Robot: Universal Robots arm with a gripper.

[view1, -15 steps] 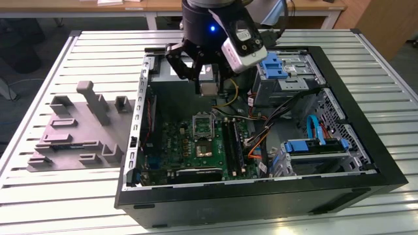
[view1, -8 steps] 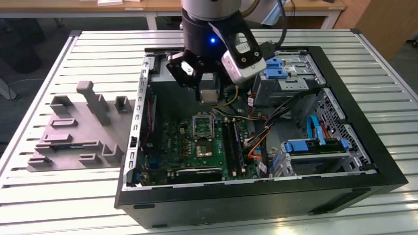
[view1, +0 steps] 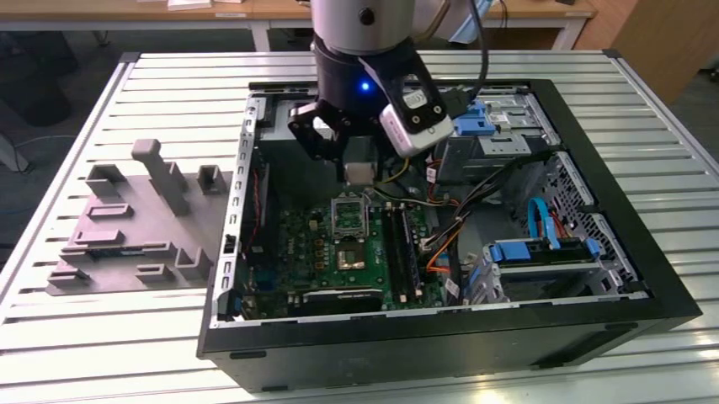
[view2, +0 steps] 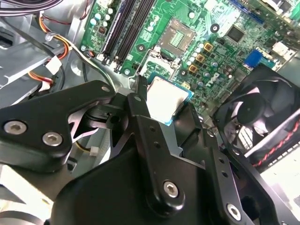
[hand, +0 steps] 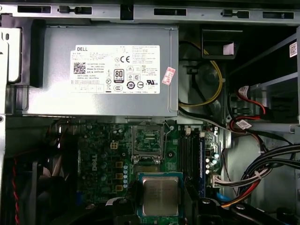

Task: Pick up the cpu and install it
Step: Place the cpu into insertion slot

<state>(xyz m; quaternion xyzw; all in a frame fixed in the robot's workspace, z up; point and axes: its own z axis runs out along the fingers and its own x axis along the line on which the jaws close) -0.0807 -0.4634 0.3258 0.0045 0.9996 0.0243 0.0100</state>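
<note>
Gripper: hangs inside the open computer case, fingers closed narrow on the cpu.
- The grip is on two opposite edges of the chip, with the pale metal top turned up toward the wrist. Likely reason: an edge grip leaves the underside free and lets the chip go down flat.
- The cpu is held level and clear of the board, touching nothing but the fingers.

Socket: dark, silver-framed, set in the green motherboard. It lies just beyond the held chip in the first wrist view.
- Chip and socket are apart, so the cpu is not yet seated.
- The chip's edges look roughly square to the socket frame, which I read as the arm lining it up.

Further out:
- The big grey metal box with its white label is on the far side of the socket.
- A black fan stands close beside the gripper.
- The grey moulded tray sits outside the case on the slatted table, at the exterior view's left, well apart from the arm.
</note>
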